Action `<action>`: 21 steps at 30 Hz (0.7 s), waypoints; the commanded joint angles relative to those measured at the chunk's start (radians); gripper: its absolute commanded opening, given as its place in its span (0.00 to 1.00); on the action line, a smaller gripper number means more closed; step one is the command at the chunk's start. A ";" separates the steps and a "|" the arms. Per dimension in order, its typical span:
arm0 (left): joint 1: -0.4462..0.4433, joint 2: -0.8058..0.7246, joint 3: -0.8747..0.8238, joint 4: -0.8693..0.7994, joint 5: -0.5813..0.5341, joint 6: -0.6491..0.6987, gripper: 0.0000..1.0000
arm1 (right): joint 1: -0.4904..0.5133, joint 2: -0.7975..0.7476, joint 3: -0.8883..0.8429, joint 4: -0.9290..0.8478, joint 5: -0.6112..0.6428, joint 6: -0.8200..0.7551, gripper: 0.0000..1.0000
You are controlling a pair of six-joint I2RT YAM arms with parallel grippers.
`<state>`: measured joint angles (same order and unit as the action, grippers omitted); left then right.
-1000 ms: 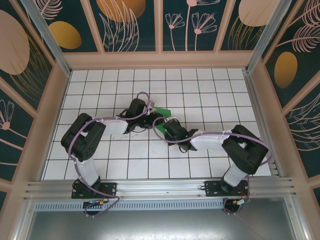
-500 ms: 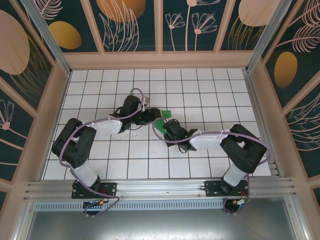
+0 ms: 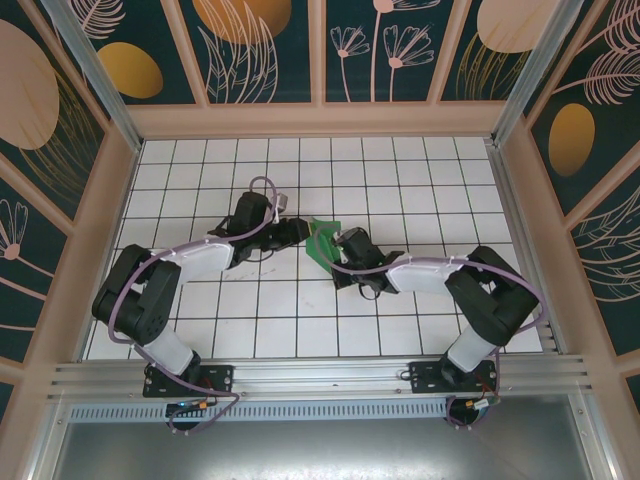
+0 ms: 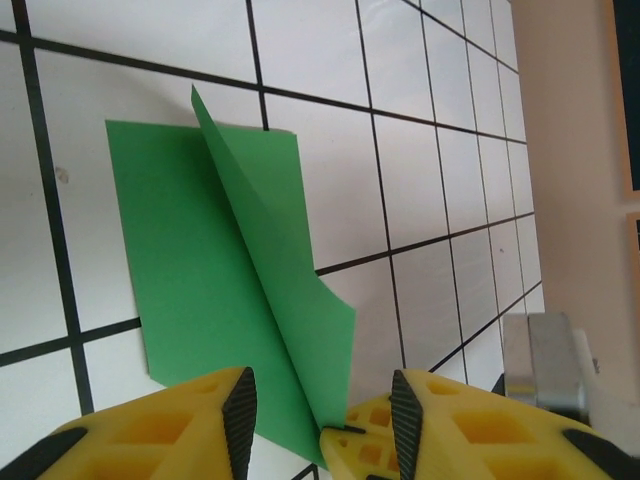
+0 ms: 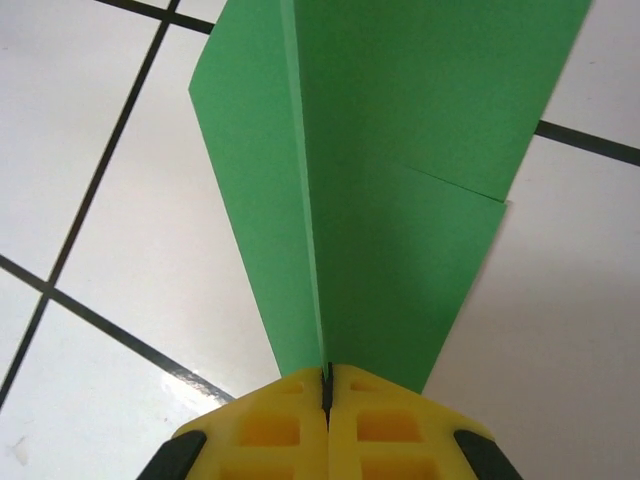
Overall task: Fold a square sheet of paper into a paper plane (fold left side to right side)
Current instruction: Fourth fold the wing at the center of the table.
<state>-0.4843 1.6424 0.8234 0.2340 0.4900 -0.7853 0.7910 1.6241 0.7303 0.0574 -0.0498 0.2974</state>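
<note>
Looking down from the overhead camera, I have the green paper (image 3: 320, 243) near the middle of the white tiled table (image 3: 420, 180), with one arm reaching in from each side. The left gripper (image 3: 303, 231) sits just beside the paper's left edge. The right gripper (image 3: 333, 256) is at its near right corner, and both wrists are low over the tiles.

On my right wrist feed, the right gripper (image 5: 327, 392) is fully closed. Its two yellow fingers (image 5: 270, 430) press together on a raised ridge of the paper. That fold runs straight away from the seam between the fingers, and the sheet fans out wider on both sides as it goes. On the right side I can see the edge of a second layer lying across the first. The far end of the paper runs past the top of the frame.

On my left wrist feed, the left gripper (image 4: 322, 380) has its jaws apart, at a moderate gap. The paper's flat part lies on the tiles, spanning a black grid line. A flap stands up from a slanted crease that runs from the far corner down toward the gap between the fingers (image 4: 150, 435). The flap's near tip ends in the right gripper's yellow fingers. Neither black pad (image 4: 240, 410) presses on the sheet.
</note>
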 commanded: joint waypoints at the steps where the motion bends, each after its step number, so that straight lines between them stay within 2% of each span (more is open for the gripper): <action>1: -0.014 0.038 -0.009 0.025 0.031 0.025 0.42 | -0.027 -0.038 -0.015 0.038 -0.136 0.011 0.04; 9: -0.063 0.151 0.046 0.045 0.050 0.022 0.42 | -0.090 -0.032 -0.047 0.086 -0.273 0.037 0.03; 21: -0.095 0.243 0.105 0.053 0.040 0.004 0.43 | -0.126 -0.018 -0.080 0.135 -0.354 0.064 0.03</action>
<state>-0.5709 1.8595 0.9058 0.2619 0.5198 -0.7860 0.6788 1.6211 0.6685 0.1505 -0.3534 0.3439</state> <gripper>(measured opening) 0.426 0.064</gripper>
